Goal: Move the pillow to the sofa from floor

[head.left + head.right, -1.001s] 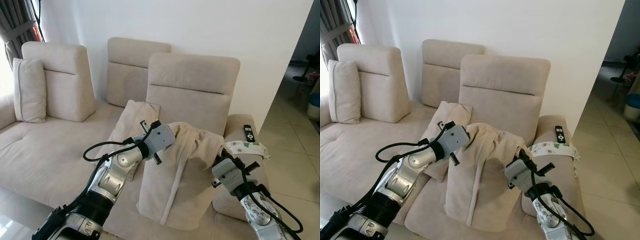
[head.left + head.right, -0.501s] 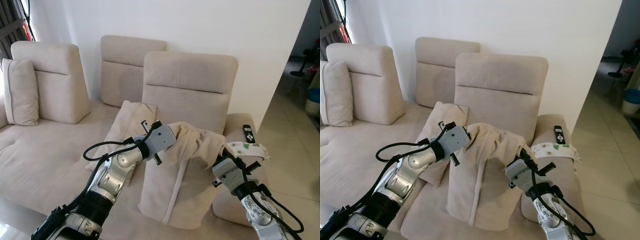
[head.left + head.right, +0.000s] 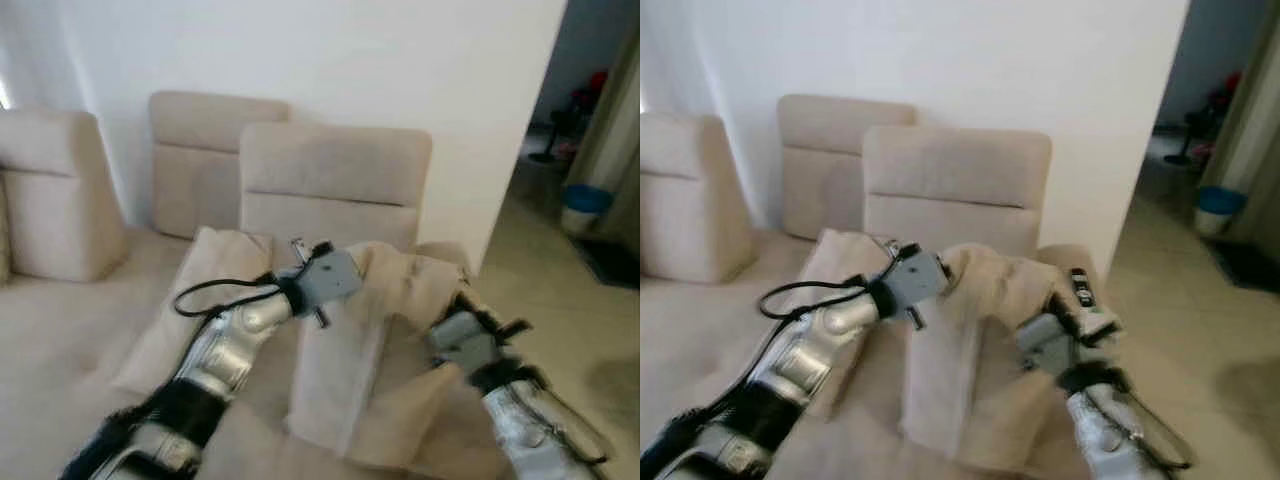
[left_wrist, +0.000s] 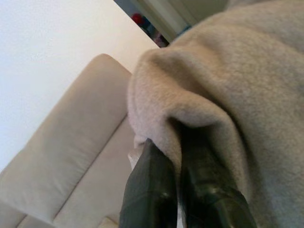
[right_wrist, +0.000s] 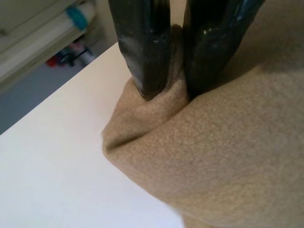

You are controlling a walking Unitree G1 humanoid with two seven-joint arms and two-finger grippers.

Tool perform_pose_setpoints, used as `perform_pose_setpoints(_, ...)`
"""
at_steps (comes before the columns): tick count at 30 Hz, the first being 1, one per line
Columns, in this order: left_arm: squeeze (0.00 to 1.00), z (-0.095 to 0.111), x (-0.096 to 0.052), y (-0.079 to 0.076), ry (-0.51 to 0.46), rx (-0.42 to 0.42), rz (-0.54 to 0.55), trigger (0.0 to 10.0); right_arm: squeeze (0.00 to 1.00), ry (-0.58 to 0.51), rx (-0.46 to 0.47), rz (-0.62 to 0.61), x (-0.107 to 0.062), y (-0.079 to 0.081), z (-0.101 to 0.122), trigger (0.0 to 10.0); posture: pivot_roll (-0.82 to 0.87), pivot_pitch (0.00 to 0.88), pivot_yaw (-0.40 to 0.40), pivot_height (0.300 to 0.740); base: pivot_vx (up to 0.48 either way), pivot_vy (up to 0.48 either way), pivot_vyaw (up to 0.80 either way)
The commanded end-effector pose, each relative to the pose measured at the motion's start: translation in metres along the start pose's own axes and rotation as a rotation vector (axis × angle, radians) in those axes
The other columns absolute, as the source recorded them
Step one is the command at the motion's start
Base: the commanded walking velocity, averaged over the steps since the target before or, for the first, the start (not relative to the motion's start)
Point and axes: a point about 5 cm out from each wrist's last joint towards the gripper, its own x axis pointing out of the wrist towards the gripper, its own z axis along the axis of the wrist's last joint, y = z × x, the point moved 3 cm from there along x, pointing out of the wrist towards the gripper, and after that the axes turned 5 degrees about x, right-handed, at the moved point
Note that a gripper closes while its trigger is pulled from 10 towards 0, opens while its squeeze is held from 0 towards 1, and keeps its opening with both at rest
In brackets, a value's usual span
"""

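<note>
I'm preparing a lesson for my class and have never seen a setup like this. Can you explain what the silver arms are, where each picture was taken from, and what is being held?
This is a humanoid household robot with two silver arms, each ending in a gripper of two long black fingers. The two wide pictures come from a stereo camera on its head, looking forward and down; they are blurred. The two close-ups come from cameras on its wrists, looking along the fingers.

In front of it stands a beige sofa against a white wall. The left gripper and the right gripper each pinch a fold of a beige pillow, holding it up between them over the seat. A second pillow leans on the sofa beside it. A black remote control lies on the sofa's armrest. Tiled floor runs off to the robot's right.
</note>
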Motion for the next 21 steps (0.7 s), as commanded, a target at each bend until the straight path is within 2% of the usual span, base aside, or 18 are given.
perform_pose_setpoints(1,0.0,0.035,0.012,-0.011,-0.137,0.038,-0.05,10.0,0.0,-0.104,-0.008,0.041,0.004,0.007,0.021,10.0,-0.09,0.0,0.026,0.74,0.0,0.0,0.0)
perform_pose_setpoints(7,0.0,0.035,0.014,-0.011,-0.127,0.038,-0.041,10.0,0.0,-0.082,-0.003,0.05,0.003,0.01,0.017,10.0,-0.09,0.0,0.03,0.74,0.0,0.0,0.0)
perform_pose_setpoints(13,0.0,0.036,0.019,-0.006,-0.104,0.067,-0.007,10.0,0.0,-0.01,0.044,0.059,0.004,0.015,0.005,10.0,-0.09,0.0,0.033,0.74,0.0,0.0,0.0)
perform_pose_setpoints(16,0.0,0.045,0.031,0.0,-0.096,0.08,0.03,10.0,0.0,0.111,0.095,0.009,0.006,0.008,-0.015,10.0,-0.09,0.0,0.037,0.74,0.0,0.0,0.0)
perform_pose_setpoints(18,0.0,0.046,0.033,0.0,-0.095,0.086,0.033,10.0,0.0,0.136,0.108,-0.004,0.007,0.006,-0.019,10.0,-0.09,0.0,0.038,0.74,0.0,0.0,0.0)
perform_pose_setpoints(19,0.0,0.05,0.038,-0.004,-0.102,0.092,0.009,10.0,0.0,0.193,0.144,-0.034,0.007,0.0,-0.028,10.0,-0.09,0.0,0.04,0.74,0.0,0.0,0.0)
perform_pose_setpoints(21,0.0,0.052,0.04,-0.007,-0.103,0.101,-0.007,10.0,0.0,0.213,0.161,-0.052,0.008,-0.003,-0.031,10.0,-0.09,0.0,0.043,0.74,0.0,0.0,0.0)
